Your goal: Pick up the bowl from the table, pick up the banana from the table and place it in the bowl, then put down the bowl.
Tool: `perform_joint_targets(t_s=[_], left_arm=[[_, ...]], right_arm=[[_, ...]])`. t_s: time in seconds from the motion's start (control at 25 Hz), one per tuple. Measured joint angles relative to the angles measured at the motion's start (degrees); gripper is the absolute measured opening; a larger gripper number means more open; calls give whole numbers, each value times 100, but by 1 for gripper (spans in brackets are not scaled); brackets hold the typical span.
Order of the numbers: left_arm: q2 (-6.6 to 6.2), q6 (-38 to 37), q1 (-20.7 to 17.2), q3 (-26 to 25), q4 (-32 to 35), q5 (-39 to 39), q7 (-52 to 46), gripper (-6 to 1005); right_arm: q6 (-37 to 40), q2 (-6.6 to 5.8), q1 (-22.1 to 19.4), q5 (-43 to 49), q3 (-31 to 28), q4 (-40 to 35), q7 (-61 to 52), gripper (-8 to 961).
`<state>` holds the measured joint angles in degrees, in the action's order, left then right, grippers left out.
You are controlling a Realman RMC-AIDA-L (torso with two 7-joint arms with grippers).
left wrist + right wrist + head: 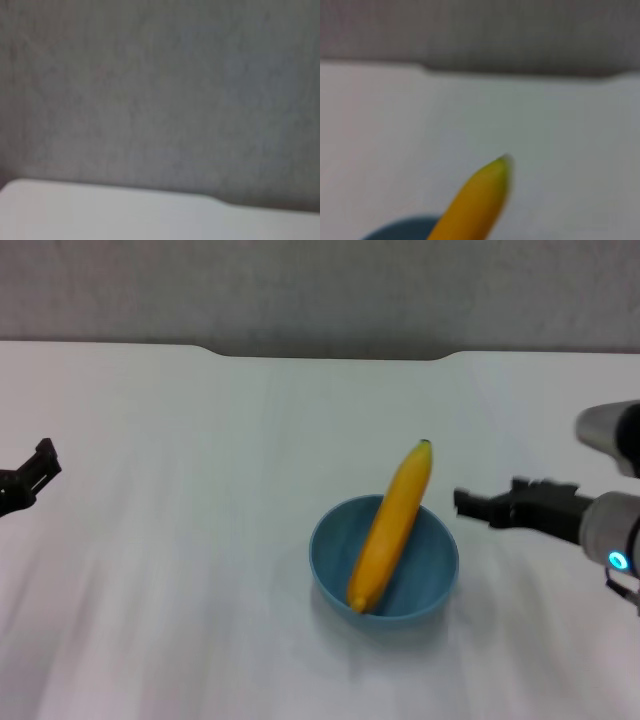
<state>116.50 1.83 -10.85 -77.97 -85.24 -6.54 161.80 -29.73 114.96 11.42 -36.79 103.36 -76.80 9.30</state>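
Banana (391, 527) overhangs bowl (384, 560) rim, mid-table (180, 540).

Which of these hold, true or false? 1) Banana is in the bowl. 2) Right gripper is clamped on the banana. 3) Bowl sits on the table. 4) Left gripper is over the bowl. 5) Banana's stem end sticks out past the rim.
1) True. The banana lies tilted in the bowl, its lower end inside.
2) False. The right gripper is beside the bowl on the robot's right, apart from the banana and holding nothing.
3) True. The bowl rests on the table, by its look in the head view.
4) False. The left gripper is far off at the table's left edge.
5) True. The dark-tipped end reaches past the far rim.
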Motion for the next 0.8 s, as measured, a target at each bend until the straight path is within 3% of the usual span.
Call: perform_joint_targets(t_s=[0.08,0.24,0.4,0.44,0.48,0.56,0.64,0.68,0.8], left_arm=[[-4,669,-78,61,291,8,26,869],[-1,2735,-78,125,1473,14,27,867],[21,4618,325,125,2999,3,44,865],[21,4618,325,125,2999,3,44,865],[35,5412,799,109,4019,-35,55,865],[45,6071,1216,105,4964,-126,19,865],[53,6368,1399,124,5398,-228,-12,865],[62,6527,1485,159,5613,-313,-22,865],[62,6648,1535,218,5775,-365,-31,865]], right_arm=[[617,1,-305,99,72,-98,13,813],[2142,10,-805,113,281,99,9,840],[3889,12,-1003,106,761,716,-36,868],[4366,13,-1012,107,888,933,-41,874],[4963,16,-998,108,1057,1238,-57,881],[6190,25,-902,108,1398,1953,-155,888],[7148,34,-725,107,1695,2654,-357,888],[7942,45,-490,106,1970,3378,-744,888],[8320,47,-341,103,2101,3861,-1131,888]])
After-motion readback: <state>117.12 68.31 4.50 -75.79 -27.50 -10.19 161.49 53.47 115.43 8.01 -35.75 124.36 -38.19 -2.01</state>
